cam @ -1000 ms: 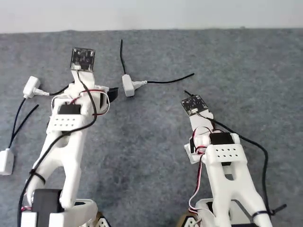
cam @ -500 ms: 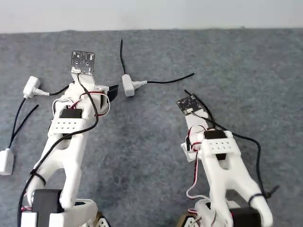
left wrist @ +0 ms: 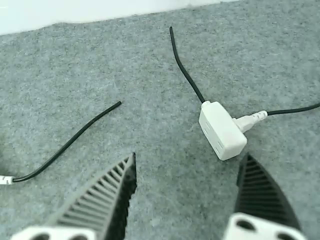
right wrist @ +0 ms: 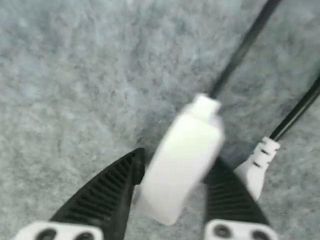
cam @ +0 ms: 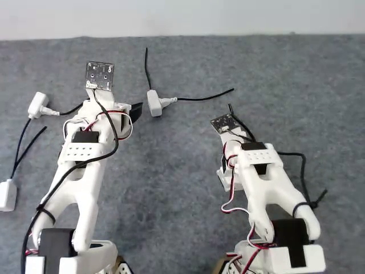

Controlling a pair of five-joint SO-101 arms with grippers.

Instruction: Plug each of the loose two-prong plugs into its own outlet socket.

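Roughly midway, by the look of things. At the left edge of the bench [cam: 171, 188], a socket block [cam: 5, 195] lying well apart from a white block [cam: 37, 105] nearer the far-left corner, a plug seated in its side: that pair joined. Next along, left gripper [left wrist: 190, 157] spread wide and empty, poised near another block [left wrist: 222, 131] in the far middle of the bench. Cable stubs [left wrist: 185, 70] leaving two of its sides, a plug already seated there. Toward the right, right gripper [right wrist: 177, 160] closed against the sides of another white body [right wrist: 187, 135], black cable [right wrist: 245, 47] running from its end. Just beside it, a loose plug [right wrist: 254, 172], not inserted. Judged done: two pairings. Judged left: the one in the right gripper's hold with its neighbour.
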